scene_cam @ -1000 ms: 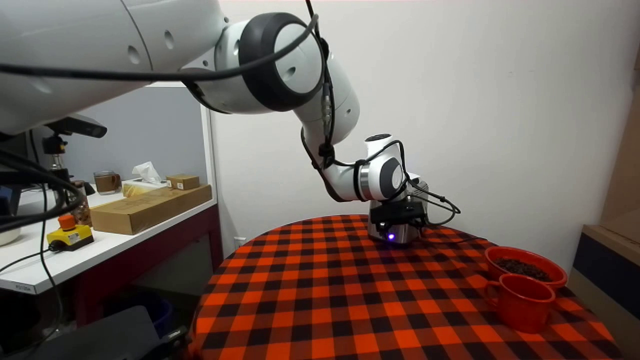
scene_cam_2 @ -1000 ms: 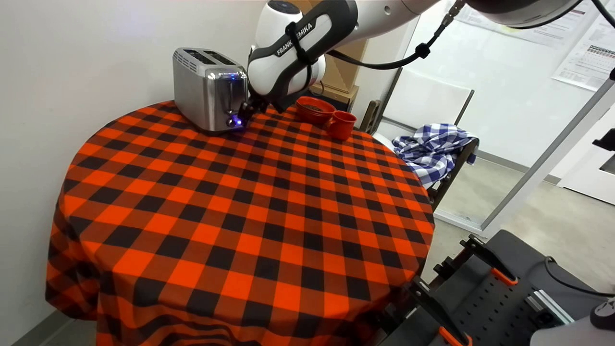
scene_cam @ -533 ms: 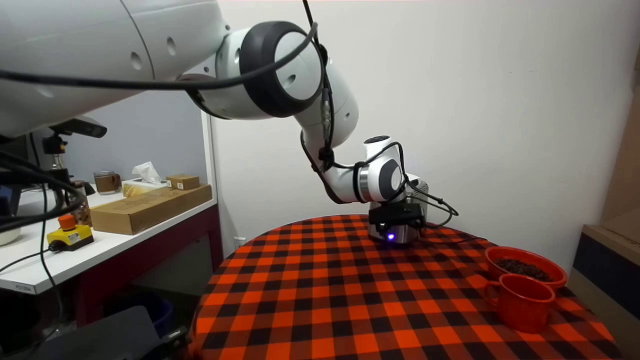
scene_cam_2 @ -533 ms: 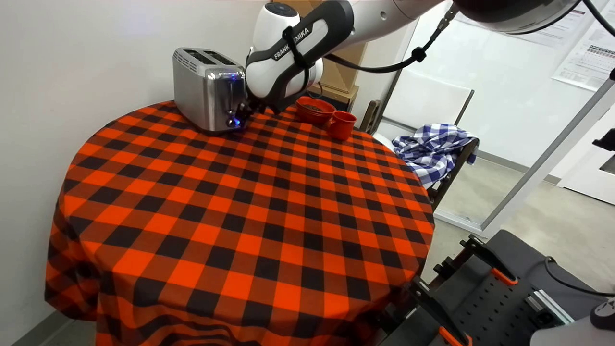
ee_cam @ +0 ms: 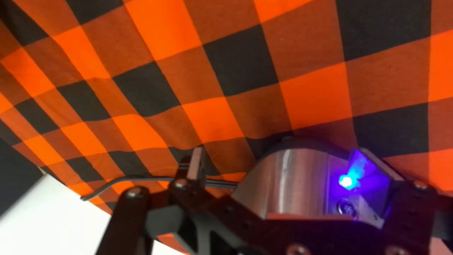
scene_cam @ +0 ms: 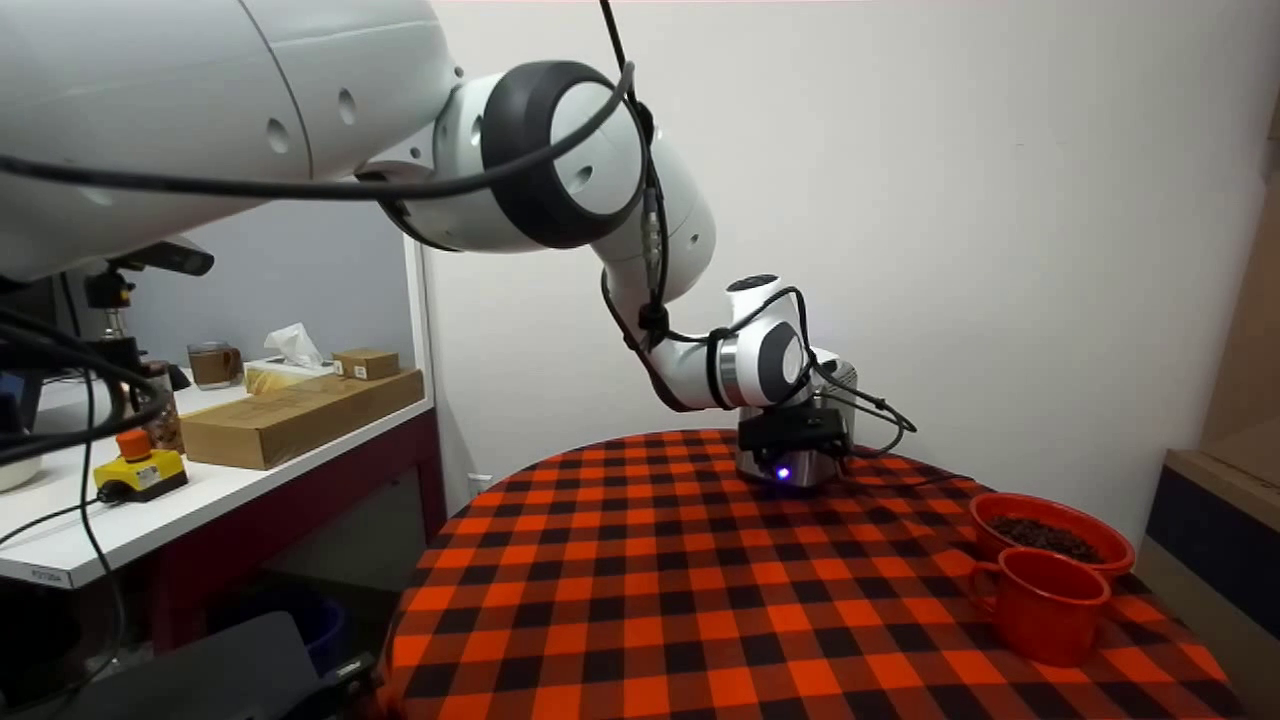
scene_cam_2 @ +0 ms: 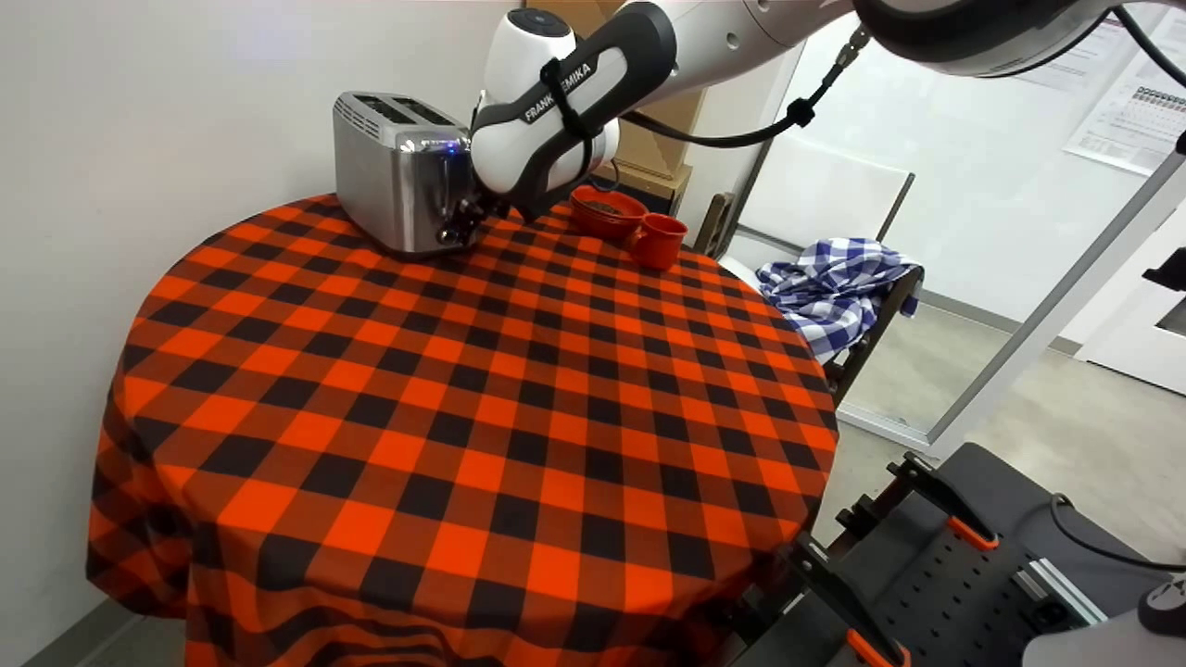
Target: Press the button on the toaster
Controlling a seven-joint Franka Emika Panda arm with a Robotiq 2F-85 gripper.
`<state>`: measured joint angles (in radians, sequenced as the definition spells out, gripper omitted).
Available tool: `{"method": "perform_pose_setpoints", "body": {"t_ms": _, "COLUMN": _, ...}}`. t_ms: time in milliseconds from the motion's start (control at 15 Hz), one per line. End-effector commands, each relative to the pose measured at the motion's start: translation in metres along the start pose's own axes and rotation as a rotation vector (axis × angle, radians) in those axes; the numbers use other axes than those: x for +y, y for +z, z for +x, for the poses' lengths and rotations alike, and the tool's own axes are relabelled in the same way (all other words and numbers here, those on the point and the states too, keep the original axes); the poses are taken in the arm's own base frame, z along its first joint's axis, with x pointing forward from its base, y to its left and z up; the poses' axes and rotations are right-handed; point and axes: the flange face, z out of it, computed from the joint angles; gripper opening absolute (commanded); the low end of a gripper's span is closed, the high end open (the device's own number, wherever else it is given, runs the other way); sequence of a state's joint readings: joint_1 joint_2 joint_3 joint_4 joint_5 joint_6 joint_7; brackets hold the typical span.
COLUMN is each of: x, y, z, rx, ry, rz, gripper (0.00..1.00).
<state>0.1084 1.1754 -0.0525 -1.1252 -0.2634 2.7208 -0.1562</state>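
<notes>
The gripper [ee_cam: 284,156], jaws parted, is shifted closer to the two-slot toaster [scene_cam_2: 394,190]; in an exterior view, the lower blue light [ee_cam: 348,182] is now hidden.

"Any lettering out there?"
"On the robot arm [scene_cam_2: 649,51] I read FRANK and EMIKA, a black strap [scene_cam_2: 564,97] between. In my wrist view, a round button [ee_cam: 346,207] on the toaster [ee_cam: 300,180] bears a snowflake-like sign."
"Desk-edge label [scene_cam: 50,576]? Posted sheets [scene_cam_2: 1126,116]?"
"Too small for me."
</notes>
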Motion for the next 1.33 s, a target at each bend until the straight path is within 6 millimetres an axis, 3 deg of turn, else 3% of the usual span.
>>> {"method": "perform_pose_setpoints", "body": {"t_ms": 0, "x": 0.003, "y": 0.005, "z": 0.007, "rx": 0.032, "ry": 0.03, "rz": -0.024, "gripper": 1.0}}
{"method": "perform_pose_setpoints", "body": {"t_ms": 333, "x": 0.002, "y": 0.003, "z": 0.006, "rx": -0.015, "ry": 0.049, "rz": -0.002, "gripper": 1.0}}
{"method": "perform_pose_setpoints", "body": {"t_ms": 600, "x": 0.006, "y": -0.017, "z": 0.006, "rx": -0.147, "ry": 0.002, "rz": 0.076, "gripper": 1.0}}
{"method": "perform_pose_setpoints", "body": {"t_ms": 1000, "x": 0.029, "y": -0.078, "z": 0.009, "rx": -0.339, "ry": -0.001, "rz": 0.206, "gripper": 1.0}}
{"method": "perform_pose_setpoints", "body": {"t_ms": 1267, "x": 0.025, "y": -0.124, "z": 0.013, "rx": -0.455, "ry": 0.099, "rz": 0.198, "gripper": 1.0}}
